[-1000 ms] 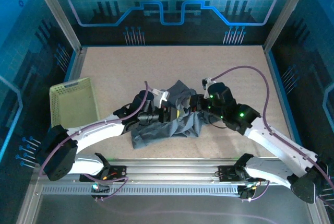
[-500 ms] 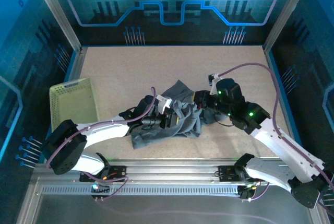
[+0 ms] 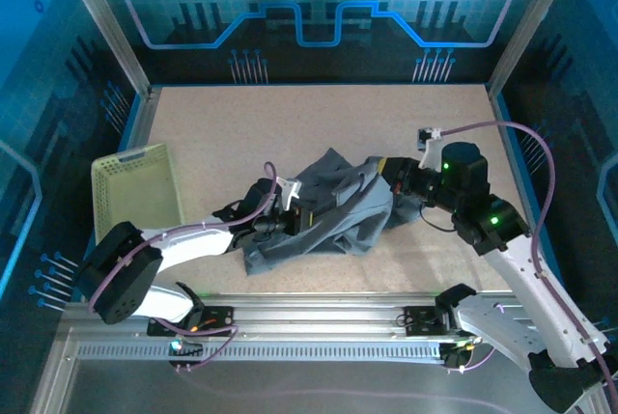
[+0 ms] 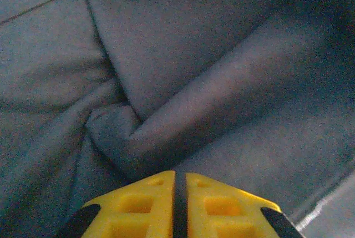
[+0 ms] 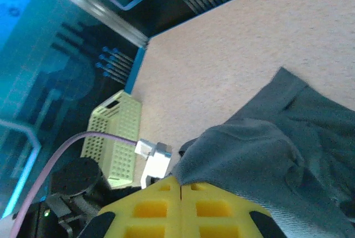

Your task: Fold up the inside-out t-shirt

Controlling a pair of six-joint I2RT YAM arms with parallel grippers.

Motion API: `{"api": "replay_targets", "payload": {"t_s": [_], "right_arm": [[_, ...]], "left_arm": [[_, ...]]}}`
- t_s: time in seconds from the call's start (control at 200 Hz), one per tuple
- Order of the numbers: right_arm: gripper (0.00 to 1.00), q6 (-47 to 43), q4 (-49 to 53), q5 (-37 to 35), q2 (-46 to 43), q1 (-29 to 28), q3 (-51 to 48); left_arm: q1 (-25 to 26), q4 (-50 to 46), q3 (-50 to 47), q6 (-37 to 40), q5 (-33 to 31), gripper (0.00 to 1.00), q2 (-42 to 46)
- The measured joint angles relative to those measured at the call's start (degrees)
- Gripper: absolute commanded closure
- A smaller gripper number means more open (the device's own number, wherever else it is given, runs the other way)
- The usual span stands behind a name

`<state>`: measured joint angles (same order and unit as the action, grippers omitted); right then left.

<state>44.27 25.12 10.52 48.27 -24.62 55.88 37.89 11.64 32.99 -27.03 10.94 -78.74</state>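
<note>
My right hand (image 3: 390, 174), arm stretched leftward, pinches the t-shirt (image 3: 340, 209); my left hand (image 4: 175, 175) is almost closed just above its folds.

Dark slate-grey t-shirt (image 3: 338, 216) lies crumpled near the middle, its right edge seemingly lifted.

The left arm (image 3: 183, 238) lies low, reaching right from its near-left base, with the left gripper (image 3: 297, 215) almost closed just above a fold of the shirt (image 3: 343, 209), while the right arm (image 3: 517, 260) rises from the near right and reaches left, the right gripper (image 3: 390, 173) clamped on cloth.
</note>
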Motion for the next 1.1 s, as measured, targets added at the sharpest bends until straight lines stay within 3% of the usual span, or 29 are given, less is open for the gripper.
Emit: {"api": "replay_targets", "payload": {"t_s": [0.04,0.11,0.21,0.33,0.585,0.805,1.005,1.1], "right_arm": [[1.0,-0.4,-0.9,1.2,-0.3,0.0,-1.0],[1.0,-1.2,-2.4,2.8,-1.1,-0.1,-3.1],[1.0,-2.3,-3.8,4.2,-2.3,-0.1,-5.2],[1.0,-3.2,-5.0,4.8,-4.6,-0.5,-8.3],[1.0,-4.5,-5.5,3.2,-6.9,-2.4,-11.6],[1.0,-3.0,-2.4,-4.1,-12.3,-2.8,-17.5],[1.0,2.2,3.1,-8.9,-20.9,-2.9,-27.4],[1.0,5.0,5.5,-10.3,-23.0,-2.9,-30.6]], "left_arm": [[0.2,-1.7,0.3,0.0,-0.7,0.6,1.9],[0.8,-3.9,2.3,0.4,-1.4,0.52,5.7],[1.4,-5.4,8.7,0.2,-1.0,0.5,7.7],[2.0,-4.4,16.4,-1.4,1.9,0.47,4.3],[4.7,-3.7,18.2,-6.6,5.4,0.45,-6.3],[6.7,-5.1,19.5,-8.1,5.4,0.5,-13.0],[9.7,-5.3,21.2,-9.6,5.7,0.66,-19.2],[10.3,-5.3,21.2,-10.3,5.9,0.68,-21.3]]}}
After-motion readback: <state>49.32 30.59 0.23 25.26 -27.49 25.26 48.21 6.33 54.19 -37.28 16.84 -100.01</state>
